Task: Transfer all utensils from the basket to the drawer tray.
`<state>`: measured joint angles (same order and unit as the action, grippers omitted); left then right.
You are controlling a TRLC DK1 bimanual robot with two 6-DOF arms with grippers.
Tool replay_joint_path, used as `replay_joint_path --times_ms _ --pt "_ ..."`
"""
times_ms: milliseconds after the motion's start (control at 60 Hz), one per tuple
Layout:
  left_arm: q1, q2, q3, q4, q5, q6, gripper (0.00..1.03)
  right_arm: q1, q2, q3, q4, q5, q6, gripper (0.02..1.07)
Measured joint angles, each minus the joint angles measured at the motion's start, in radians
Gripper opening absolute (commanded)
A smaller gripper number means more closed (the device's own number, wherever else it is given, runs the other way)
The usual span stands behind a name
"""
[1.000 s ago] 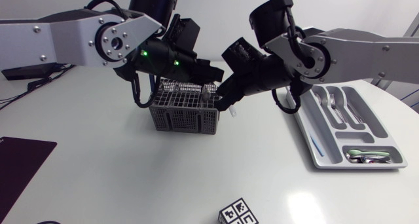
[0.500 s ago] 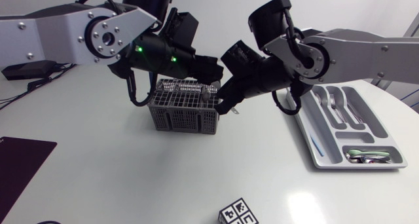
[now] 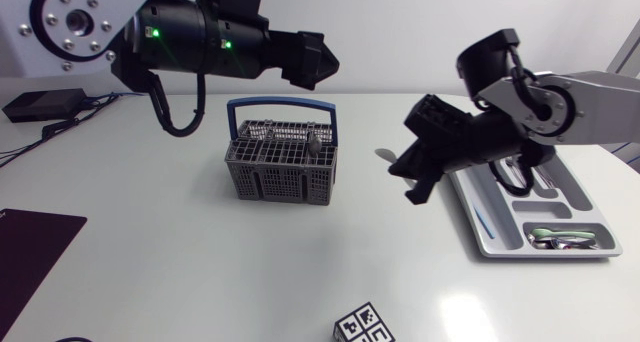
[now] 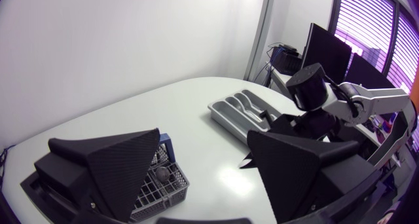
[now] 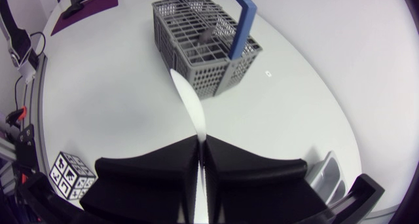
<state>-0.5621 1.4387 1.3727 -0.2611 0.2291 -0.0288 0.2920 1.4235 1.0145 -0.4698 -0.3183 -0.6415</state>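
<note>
Both fingers of the right gripper [image 5: 201, 145] are pressed together on a thin pale utensil [image 5: 188, 99], whose rounded end sticks out ahead of the fingertips toward the grey basket [image 5: 219, 76]. That blue-handled basket stands well ahead of this gripper, with one grey utensil end [image 5: 208, 35] showing inside. Close beside the gripper lies the drawer tray [image 3: 478, 227], with cutlery [image 3: 512, 160] in its compartments. The left gripper [image 4: 203, 137] hangs above the basket, fingers spread wide, gripping nothing.
</note>
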Motion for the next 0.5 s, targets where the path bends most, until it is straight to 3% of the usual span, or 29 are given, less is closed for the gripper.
replay_joint_path --times_ms 267,500 --pt "0.018 0.001 -0.024 -0.037 -0.027 0.085 0.96 -0.375 -0.069 -0.091 -0.122 -0.073 -0.389 0.08" --pt "0.017 0.008 -0.062 -0.072 -0.052 0.169 0.97 -0.677 -0.063 -0.112 -0.163 -0.079 -0.761 0.08"
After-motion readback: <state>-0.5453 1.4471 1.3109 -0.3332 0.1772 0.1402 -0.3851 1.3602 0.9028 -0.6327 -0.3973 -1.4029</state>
